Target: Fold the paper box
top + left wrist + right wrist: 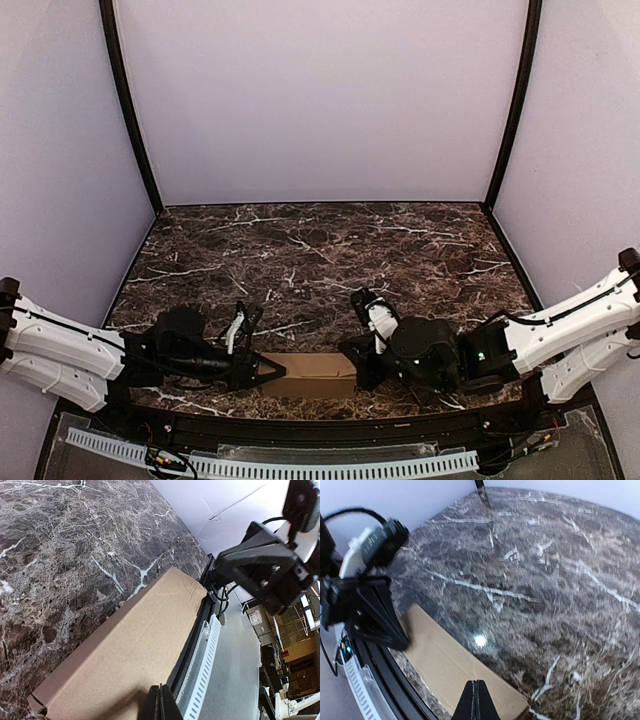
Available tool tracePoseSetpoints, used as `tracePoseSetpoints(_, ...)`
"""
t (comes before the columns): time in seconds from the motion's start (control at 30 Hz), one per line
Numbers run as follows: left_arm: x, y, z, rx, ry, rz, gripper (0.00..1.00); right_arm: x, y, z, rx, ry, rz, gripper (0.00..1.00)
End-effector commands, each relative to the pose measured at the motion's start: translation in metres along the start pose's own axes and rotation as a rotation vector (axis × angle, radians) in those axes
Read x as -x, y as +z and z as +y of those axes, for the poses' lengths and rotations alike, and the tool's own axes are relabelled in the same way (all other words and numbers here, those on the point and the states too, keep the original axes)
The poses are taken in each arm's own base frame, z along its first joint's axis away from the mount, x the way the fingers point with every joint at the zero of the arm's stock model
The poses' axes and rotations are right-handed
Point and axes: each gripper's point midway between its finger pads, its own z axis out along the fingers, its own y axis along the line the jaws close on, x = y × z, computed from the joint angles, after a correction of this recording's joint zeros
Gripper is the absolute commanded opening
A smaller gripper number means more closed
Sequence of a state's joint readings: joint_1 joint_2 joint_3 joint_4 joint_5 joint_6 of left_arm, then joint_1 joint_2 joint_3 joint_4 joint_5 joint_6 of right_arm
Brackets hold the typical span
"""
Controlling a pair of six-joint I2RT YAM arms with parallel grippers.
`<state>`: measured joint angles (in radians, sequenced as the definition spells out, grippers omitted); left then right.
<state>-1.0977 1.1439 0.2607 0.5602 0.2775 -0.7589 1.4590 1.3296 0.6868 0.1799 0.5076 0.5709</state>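
The paper box [312, 376] is a slim brown carton lying flat on the marble table [320, 250], close to the front edge and between my two arms. My left gripper [281, 375] is shut, and its tip points at the box's left end. In the left wrist view the shut fingertips [160, 689] hang over the box [130, 645] with nothing between them. My right gripper [350, 352] is also shut, at the box's right end. Its closed tip [476, 684] sits over the cardboard [442, 657]. I cannot tell whether either tip touches it.
A black rail and a white slotted strip [300, 465] run along the front edge just in front of the box. Black posts [130, 110] and pale walls enclose the table on the left, right and back.
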Motion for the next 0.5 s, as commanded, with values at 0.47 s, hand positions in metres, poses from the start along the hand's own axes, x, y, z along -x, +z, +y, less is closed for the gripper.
tracePoseSetpoints(0.47,-0.04,0.002,0.041,0.156,-0.047,0.159,0.0,-0.064,0.003,-0.021,-0.021,0.155,0.117,0.0)
